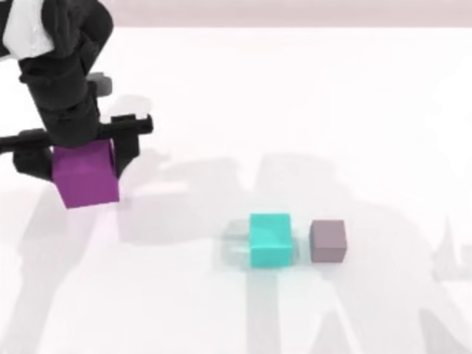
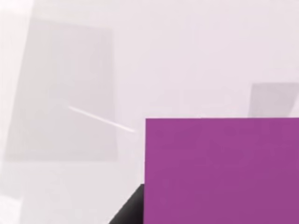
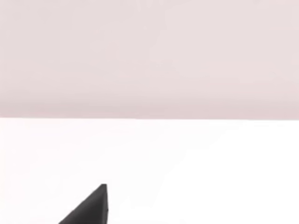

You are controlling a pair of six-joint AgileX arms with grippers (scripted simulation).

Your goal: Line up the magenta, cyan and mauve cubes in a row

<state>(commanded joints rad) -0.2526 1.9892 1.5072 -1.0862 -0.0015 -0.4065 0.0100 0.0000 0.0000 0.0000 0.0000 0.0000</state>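
Left pincer [image 1: 82, 158] pinches my magenta cube [image 1: 86, 175], well left of the cyan cube [image 1: 270, 239] and mauve cube [image 1: 328, 240], already side by side; magenta must join them.

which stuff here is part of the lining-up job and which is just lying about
Part of the job:
- magenta cube, held in the left claw
- cyan cube
- mauve cube, just right of the cyan one

Just lying about:
- nothing; only the white table

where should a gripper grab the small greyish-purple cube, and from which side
Come straight down on the small matte greyish-purple cube and pinch its near and far faces. Its left face sits close beside the turquoise-cyan cube, leaving little finger room there; the flat, square sides suit a parallel pinch.
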